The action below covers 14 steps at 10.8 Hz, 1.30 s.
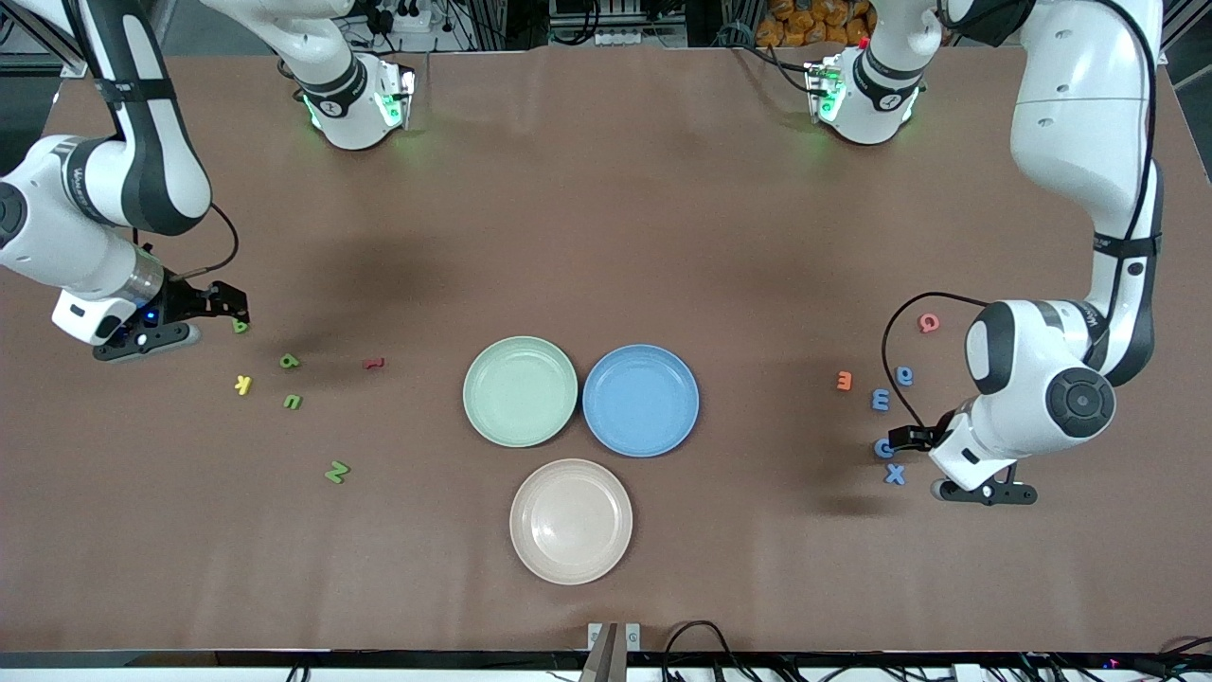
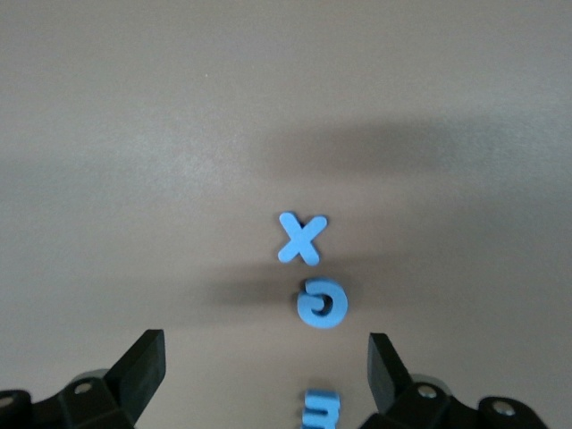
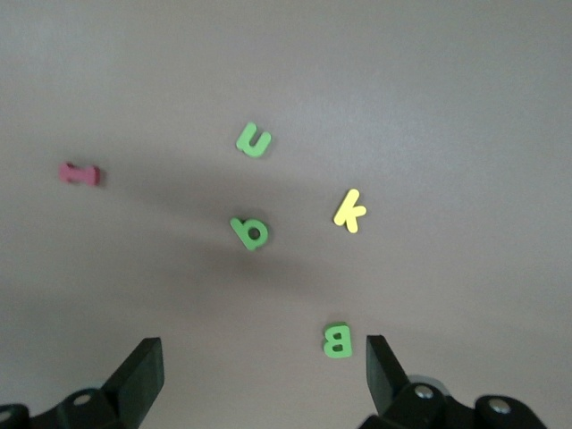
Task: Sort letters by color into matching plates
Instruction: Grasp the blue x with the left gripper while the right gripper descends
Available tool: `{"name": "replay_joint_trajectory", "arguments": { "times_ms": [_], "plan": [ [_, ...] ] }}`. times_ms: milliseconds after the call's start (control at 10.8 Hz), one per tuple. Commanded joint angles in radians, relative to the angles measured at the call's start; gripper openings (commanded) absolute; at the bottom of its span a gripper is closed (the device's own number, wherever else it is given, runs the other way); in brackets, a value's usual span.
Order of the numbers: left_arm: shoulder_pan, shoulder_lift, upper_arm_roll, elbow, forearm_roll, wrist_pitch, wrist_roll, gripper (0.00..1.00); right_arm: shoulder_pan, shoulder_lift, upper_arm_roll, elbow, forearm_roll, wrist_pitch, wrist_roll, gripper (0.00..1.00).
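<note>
Grippers were both wide open and held nothing: left gripper [image 2: 266,375] over blue G [image 2: 321,302], right gripper [image 3: 264,380] by green B [image 3: 337,340]; each should shift sideways to centre, then drop straight down

A wide bench [image 1: 606,237] fills nearly all of the front view, covered edge to edge in a matte brown sheet with faint creases running along it. Soft overhead light falls evenly, leaving blurred dark shadows on the sheet toward both ends. Along the top edge, past the bench, sits a dim strip of clutter: a white power strip [image 1: 402,17] with plugs, dark cables, metal frame bars, and a heap of orange objects [image 1: 814,21] too small to identify. Along the bottom edge runs a pale rail [image 1: 284,663] with black cables [image 1: 701,639] looping over it and a small metal bracket [image 1: 613,637] at its middle.
</note>
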Motion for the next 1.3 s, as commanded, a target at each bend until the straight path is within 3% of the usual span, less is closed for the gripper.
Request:
{"name": "replay_joint_trajectory", "arguments": {
  "times_ms": [0, 465, 1208],
  "plan": [
    [0.002, 0.055, 0.006, 0.033, 0.022, 0.066, -0.004, 1.00, -0.085, -0.037, 0.016, -0.107, 0.012, 0.082, -0.203, 1.00],
    [0.016, 0.130, 0.009, 0.088, 0.011, 0.112, -0.024, 1.00, -0.172, 0.043, 0.018, -0.158, 0.011, 0.257, -0.418, 1.00],
    [0.003, 0.173, 0.001, 0.099, 0.001, 0.155, -0.081, 1.00, -0.191, 0.190, 0.018, -0.174, 0.009, 0.444, -0.527, 1.00]
  ]
}}
